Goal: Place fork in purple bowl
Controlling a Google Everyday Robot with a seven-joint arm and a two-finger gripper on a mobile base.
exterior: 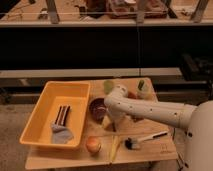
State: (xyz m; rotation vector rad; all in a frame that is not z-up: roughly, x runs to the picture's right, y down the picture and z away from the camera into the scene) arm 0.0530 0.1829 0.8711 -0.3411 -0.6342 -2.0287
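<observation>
Tool: we are seeing it hanging at the end of the smooth white arm, pointing down at the desk just to the right of the purple bowl; we are not able to tell whether it is open, closed or gripping anything
Purple bowl: small and round, dark with a glossy inside, sitting on the desk between the yellow tub and the tool
Fork: we are not making it out in this view
Desk: a flat, pale wooden top carrying everything
Yellow tub: a big rectangular plastic bin with sloping walls, taking up the left side of the desk
Tub contents: a flat, dark striped piece is lying beside a crumpled grey cloth
Brush: white handle, black head, lying on the desk to the right of the tool
Pale yellow strip: long and thin, lying near the front edge between a round orange fruit and the brush
Back edge: a rounded green item and a pale bottle are standing behind the arm
</observation>
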